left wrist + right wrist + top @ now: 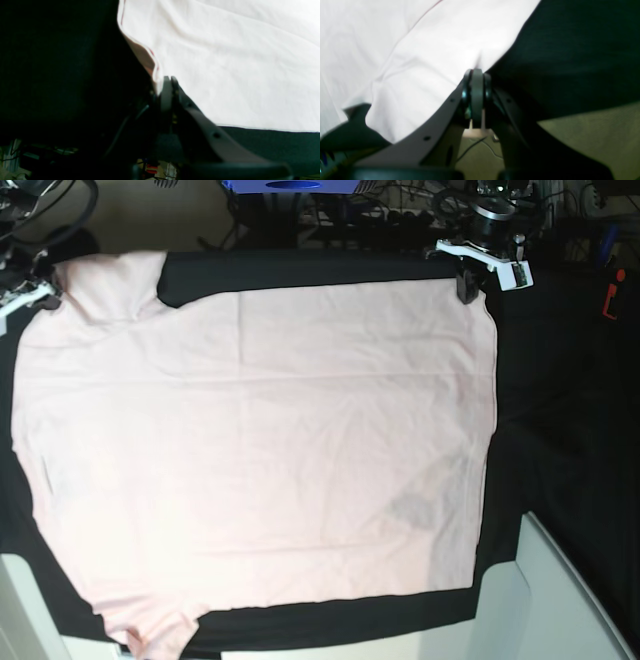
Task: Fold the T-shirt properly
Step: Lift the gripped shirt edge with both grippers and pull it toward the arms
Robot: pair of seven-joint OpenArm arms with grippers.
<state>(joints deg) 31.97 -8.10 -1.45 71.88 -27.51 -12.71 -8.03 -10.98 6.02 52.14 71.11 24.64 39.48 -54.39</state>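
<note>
At the far left of the base view our right tool (pixel 40 290) is clamped shut on the sleeve edge of the T-shirt (pixel 260 460), which lies spread plain side up on the black-covered desk (pixel 570 430). At the far right corner our left tool (pixel 468 292) has its jaws pinched together on the hem. We judge the first fold is starting, and next both corners should lift together and carry towards the near edge.

T-shirt (pixel 260 450): 1 | black table cloth (pixel 570 430): 1 | end effectors: 2 — left end effector (pixel 169 81), right end effector (pixel 477 72)
</note>
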